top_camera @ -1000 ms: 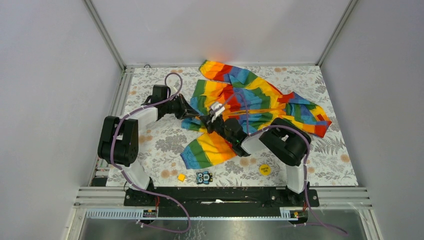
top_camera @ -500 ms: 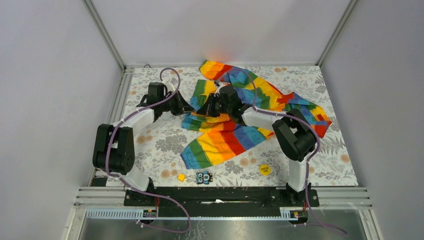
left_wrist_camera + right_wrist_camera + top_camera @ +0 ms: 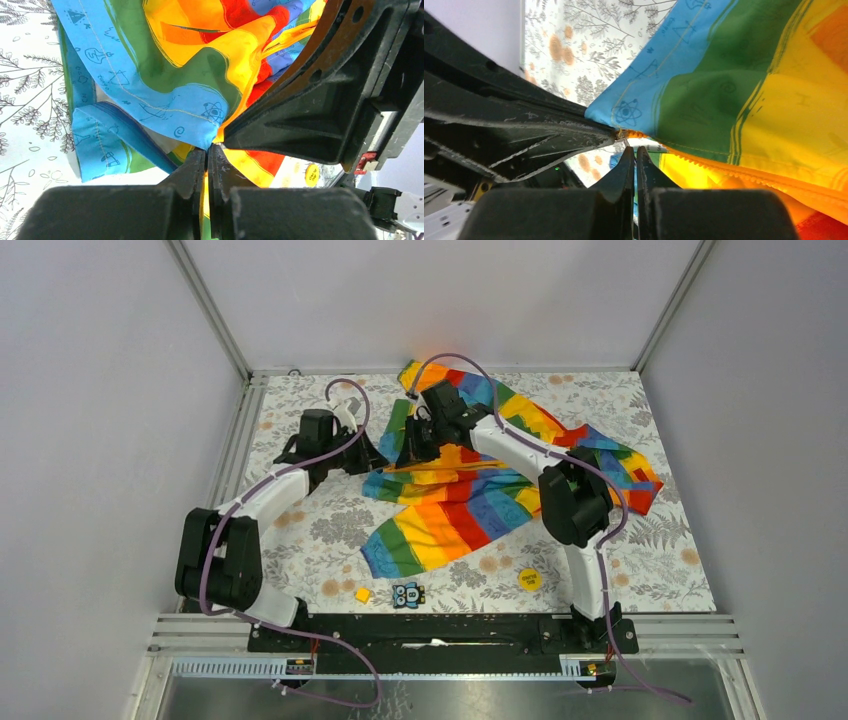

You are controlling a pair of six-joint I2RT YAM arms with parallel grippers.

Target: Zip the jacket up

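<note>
Where the two arms reach inward over the table [image 3: 300, 530], both claws meet at the left-hand part of the jacket [image 3: 470, 510], close beside each other.

Left claw [image 3: 383, 461]: closed. In the left wrist view its fingers [image 3: 197, 167] are pressed together with only a hairline gap at the left claw [image 3: 207, 151]. A fold of the jacket [image 3: 150, 75] runs down into that gap, blue edge at the tips and yellow cloth showing between the fingers lower down. The claw is gripping the cloth.

Right claw [image 3: 413, 443]: closed. In the right wrist view its fingers [image 3: 626, 170] touch along their length at the right claw [image 3: 633, 150]. The end of the orange zipper strip [image 3: 749, 175] comes to a point right at the tips, where the blue and green stripes of the jacket [image 3: 724, 100] also converge. The cloth is drawn taut from that point, so the claw appears to pinch the zipper end, though the contact itself is too small to confirm. The black body at the left of this view is the left claw [image 3: 499, 130], just beside the grip point.

Jacket position: spread across the middle and far right of the table, bunched and partly folded. One striped sleeve [image 3: 430, 535] points toward the near edge.

Other items: a yellow disc [image 3: 529, 579] and a yellow cube [image 3: 363, 594] lie on the table near the front rail, apart from the jacket.
</note>
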